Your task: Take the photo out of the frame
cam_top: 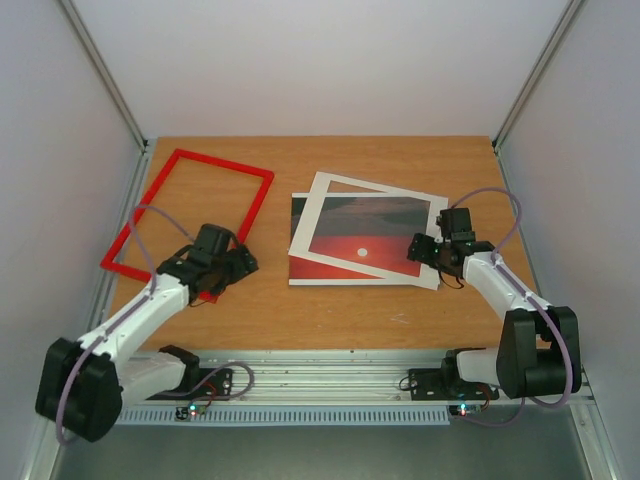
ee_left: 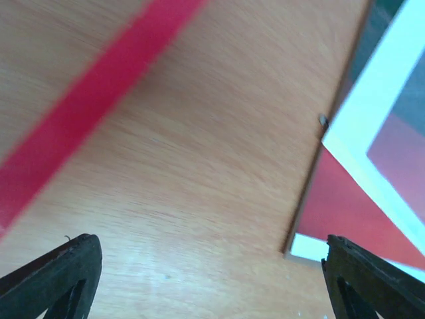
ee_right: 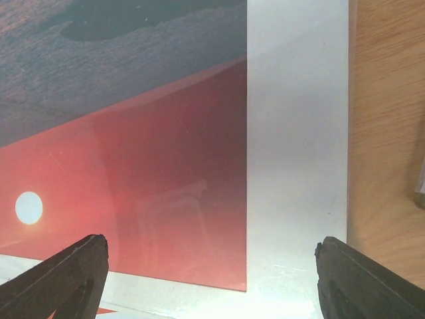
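The red frame [cam_top: 225, 163] lies flat and empty at the table's left; one bar shows blurred in the left wrist view [ee_left: 86, 100]. The photo [cam_top: 355, 240], a red sunset with a white sun, lies at centre right under a skewed white mat [cam_top: 325, 182] with a pane. My left gripper [cam_top: 236, 262] is open and empty over bare wood between frame and photo; the photo's corner [ee_left: 339, 212] is near its right finger. My right gripper [cam_top: 420, 248] is open and empty, low over the mat's right border [ee_right: 295, 133], with the photo [ee_right: 133, 166] seen through the pane.
The wooden table [cam_top: 330, 300] is walled in by white panels at the left, back and right. A metal rail [cam_top: 330, 385] runs along the near edge by the arm bases. The mat [ee_left: 378, 86] overhangs the photo's far edge.
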`<state>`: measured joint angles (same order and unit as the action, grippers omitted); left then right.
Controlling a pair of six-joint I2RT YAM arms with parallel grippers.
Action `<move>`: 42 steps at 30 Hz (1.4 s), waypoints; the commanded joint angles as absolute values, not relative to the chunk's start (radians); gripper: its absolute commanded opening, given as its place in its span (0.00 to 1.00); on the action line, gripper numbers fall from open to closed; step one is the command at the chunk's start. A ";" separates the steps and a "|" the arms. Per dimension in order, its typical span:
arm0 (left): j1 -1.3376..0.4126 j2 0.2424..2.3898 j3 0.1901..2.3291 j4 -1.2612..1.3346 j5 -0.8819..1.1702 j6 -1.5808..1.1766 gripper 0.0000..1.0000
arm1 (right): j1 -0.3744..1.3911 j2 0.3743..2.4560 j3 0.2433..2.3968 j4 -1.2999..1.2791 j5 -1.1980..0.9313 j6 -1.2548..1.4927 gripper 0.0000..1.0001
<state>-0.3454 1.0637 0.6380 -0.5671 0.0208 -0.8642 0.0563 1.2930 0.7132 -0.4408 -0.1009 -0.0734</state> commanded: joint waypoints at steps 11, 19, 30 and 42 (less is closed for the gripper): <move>-0.522 1.444 0.703 -0.233 0.252 -0.807 0.92 | 0.233 1.342 0.758 -0.448 -0.166 -0.160 0.89; -0.513 1.498 0.675 -0.149 0.323 -0.814 0.90 | 0.454 1.501 0.890 -0.463 -0.066 -0.290 0.89; -0.411 1.574 0.732 -0.114 0.432 -0.786 0.88 | 0.585 1.587 0.955 -0.451 -0.034 -0.357 0.88; -0.400 1.658 0.737 -0.028 0.526 -0.823 0.78 | 0.660 1.635 0.944 -0.428 -0.015 -0.364 0.87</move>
